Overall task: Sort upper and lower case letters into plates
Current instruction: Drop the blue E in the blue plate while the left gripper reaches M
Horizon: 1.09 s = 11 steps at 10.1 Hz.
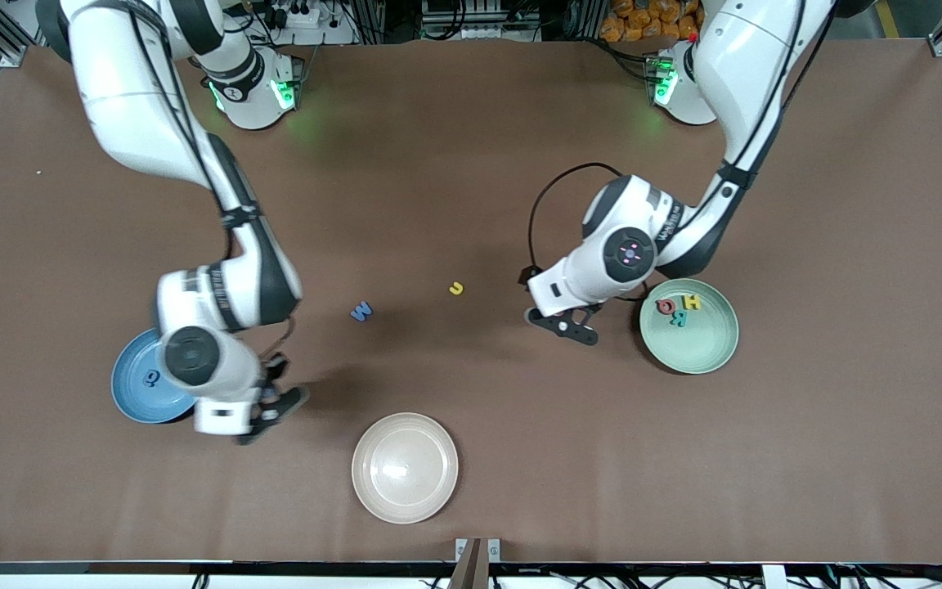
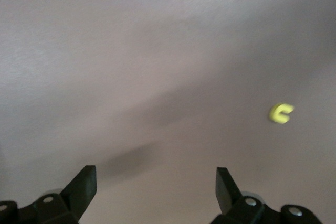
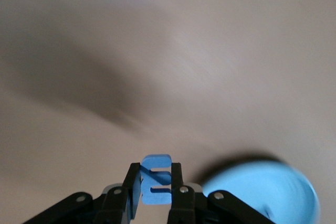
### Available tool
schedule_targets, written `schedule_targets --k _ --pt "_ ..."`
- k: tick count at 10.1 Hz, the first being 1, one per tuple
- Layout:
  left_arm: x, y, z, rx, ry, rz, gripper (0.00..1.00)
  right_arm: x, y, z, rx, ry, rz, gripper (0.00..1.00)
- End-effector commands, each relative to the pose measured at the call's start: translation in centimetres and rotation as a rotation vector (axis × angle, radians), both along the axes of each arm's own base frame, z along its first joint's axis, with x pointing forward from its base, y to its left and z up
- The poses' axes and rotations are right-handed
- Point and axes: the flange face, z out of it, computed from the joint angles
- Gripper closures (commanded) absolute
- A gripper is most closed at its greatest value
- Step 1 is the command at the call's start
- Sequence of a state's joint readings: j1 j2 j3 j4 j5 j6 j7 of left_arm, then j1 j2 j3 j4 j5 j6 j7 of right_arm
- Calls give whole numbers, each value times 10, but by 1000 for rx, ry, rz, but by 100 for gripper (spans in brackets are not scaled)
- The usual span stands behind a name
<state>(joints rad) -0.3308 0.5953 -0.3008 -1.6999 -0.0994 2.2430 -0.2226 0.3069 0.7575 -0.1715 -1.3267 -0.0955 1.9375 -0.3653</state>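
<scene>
My right gripper (image 1: 273, 402) is shut on a blue letter (image 3: 156, 181) shaped like an E and holds it over the table, beside the blue plate (image 1: 134, 394). That plate also shows in the right wrist view (image 3: 262, 192) and holds one small letter (image 1: 150, 377). My left gripper (image 1: 569, 324) is open and empty over the table, beside the mint green plate (image 1: 704, 348). That plate holds a red letter (image 1: 666, 307), a yellow letter (image 1: 690, 301) and a teal letter (image 1: 678, 319). A yellow letter (image 1: 456, 288) and a blue letter (image 1: 361, 311) lie mid-table. The yellow one shows in the left wrist view (image 2: 281, 113).
A cream-beige plate (image 1: 404, 466) sits empty, nearer the front camera than the loose letters. The brown table (image 1: 471, 164) stretches bare toward the arm bases.
</scene>
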Motion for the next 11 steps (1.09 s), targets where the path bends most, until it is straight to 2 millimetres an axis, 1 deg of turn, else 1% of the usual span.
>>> schedule_targets --k 1,2,3,4,5,6,7,8,9,11 --pt "12 -41 -5 2 -21 70 0 -11 -51 1 -92 26 -177 100" --pt "7 -63 -7 11 -41 59 0 -17 -88 -8 -88 35 -230 100" --pt "4 -77 -12 36 -101 11 0 -18 -127 -18 -77 14 -278 100" --pt "-4 -98 -19 2 -157 -17 0 -17 -141 -28 -69 -23 -286 100" --pt "-20 -129 -25 -62 -242 -45 0 -17 -161 -34 -61 -46 -311 100" --pt "-22 -139 -32 -97 -314 -52 0 -14 -175 -31 -45 -73 -334 93" --pt "-23 -152 -31 -134 -376 -83 0 -10 -175 -30 -39 -106 -330 42" --pt "-32 -174 -24 -183 -426 -112 0 -9 -187 -29 -36 -123 -342 0" --pt "-32 -187 -21 -223 -475 -120 0 -9 -199 -29 -36 -125 -355 0" --pt "-35 -215 -39 -283 -625 -216 0 -11 -202 -26 -37 -120 -367 0"
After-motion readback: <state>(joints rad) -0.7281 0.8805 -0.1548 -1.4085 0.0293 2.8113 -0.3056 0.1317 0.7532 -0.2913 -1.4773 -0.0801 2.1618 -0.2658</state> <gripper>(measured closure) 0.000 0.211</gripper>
